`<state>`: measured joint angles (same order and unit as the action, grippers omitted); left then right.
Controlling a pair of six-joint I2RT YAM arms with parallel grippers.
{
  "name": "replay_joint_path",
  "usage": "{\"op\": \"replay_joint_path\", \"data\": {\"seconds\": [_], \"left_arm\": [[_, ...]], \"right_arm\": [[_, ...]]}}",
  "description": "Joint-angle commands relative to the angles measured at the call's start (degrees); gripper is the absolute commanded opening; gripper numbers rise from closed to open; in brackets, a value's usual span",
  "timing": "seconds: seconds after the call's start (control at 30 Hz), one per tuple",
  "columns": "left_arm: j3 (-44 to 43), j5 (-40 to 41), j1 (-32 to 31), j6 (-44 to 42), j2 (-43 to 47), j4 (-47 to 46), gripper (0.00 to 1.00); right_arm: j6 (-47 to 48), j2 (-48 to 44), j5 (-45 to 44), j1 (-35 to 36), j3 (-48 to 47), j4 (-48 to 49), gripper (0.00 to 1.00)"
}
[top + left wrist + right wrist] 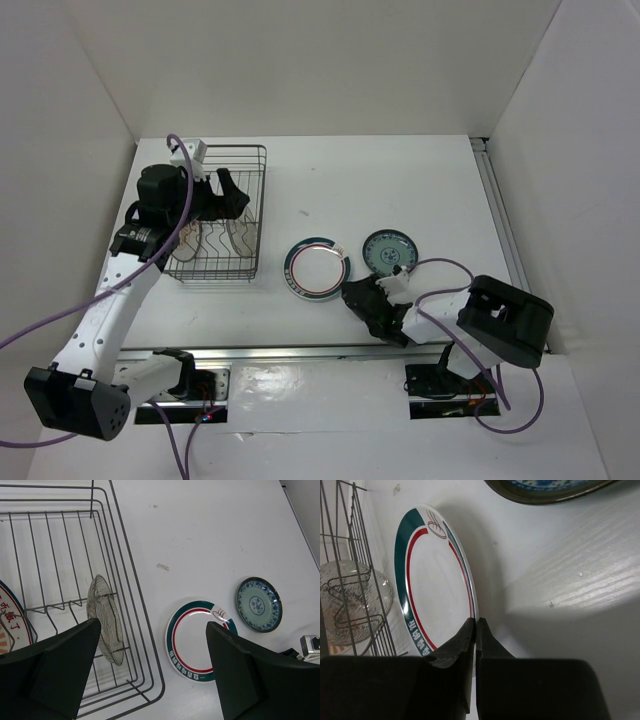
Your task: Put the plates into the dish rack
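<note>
Right gripper [475,622] first: its fingers are drawn together with only a hairline between them, tips right at the near rim of the ringed plate [435,580]. Whether that rim is actually nipped between them, I can't tell. If it is, that's a thin bite on a slick edge, and the plate could pivot or slip out once it leaves the table [560,580].

Just beyond the tips and off to their right sits the blue-green plate [545,487], apart from the ringed one but near. A lift that swings that way could clip it or shove it along.

Further ahead and to the tips' left, the dish rack [262,190]. A grey plate [105,620] stands on edge in the divider close behind the near wall, so a low approach risks catching the wire, and a careless drop could knock that plate over or land in its slot.

Over there the left gripper [152,625] hangs wide open and empty above the rack's edge, with the grey plate just below and the orange plate [9,617] standing further to its left. That's the big worry: two arms meeting over one basket. If the right arm carries its plate in while the left stays put, they could collide.
</note>
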<state>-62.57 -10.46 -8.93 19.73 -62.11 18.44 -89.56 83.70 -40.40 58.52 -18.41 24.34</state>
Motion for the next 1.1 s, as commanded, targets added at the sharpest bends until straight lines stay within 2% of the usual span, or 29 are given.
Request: {"op": "replay_joint_path", "data": {"seconds": [0.0, 0.07, 0.2, 0.33, 0.53, 0.83, 0.97, 1.07], "left_arm": [[-0.1, -2.5, 0.1, 0.1, 0.2, -2.9, 1.00], [-0.1, -3.7, 0.1, 0.1, -0.3, -2.9, 1.00], [0.4, -8.2, 0.1, -0.5, -0.8, -4.0, 1.00], [1.0, -11.4, 0.1, -0.5, -0.8, -5.3, 1.00], [0.9, -17.1, 0.1, -0.5, -3.6, -6.7, 1.00], [0.3, -21.7, 0.1, -1.0, -6.3, -7.3, 1.00], [0.3, -31.0, 0.1, -1.6, -7.8, -7.9, 1.00], [0.3, -33.5, 0.1, -1.6, -8.3, -8.5, 1.00]], "right_arm": [[6.8, -0.6, -4.7, 0.3, 3.5, 11.0, 0.00], [9.6, -2.6, -5.4, 0.3, 5.6, 20.6, 0.00], [19.0, -5.7, -5.4, 0.3, 7.8, 31.4, 0.00], [25.9, -10.0, -4.0, 0.3, 7.8, 35.2, 0.00], [37.6, -17.6, 6.6, 0.3, 6.4, 40.4, 0.00], [43.0, -21.6, 14.4, 0.3, 5.7, 41.7, 0.00], [43.6, -20.2, 15.6, 0.3, 3.7, 41.7, 0.00], [44.1, -19.6, 15.6, 0.3, 3.1, 42.3, 0.00]]}}
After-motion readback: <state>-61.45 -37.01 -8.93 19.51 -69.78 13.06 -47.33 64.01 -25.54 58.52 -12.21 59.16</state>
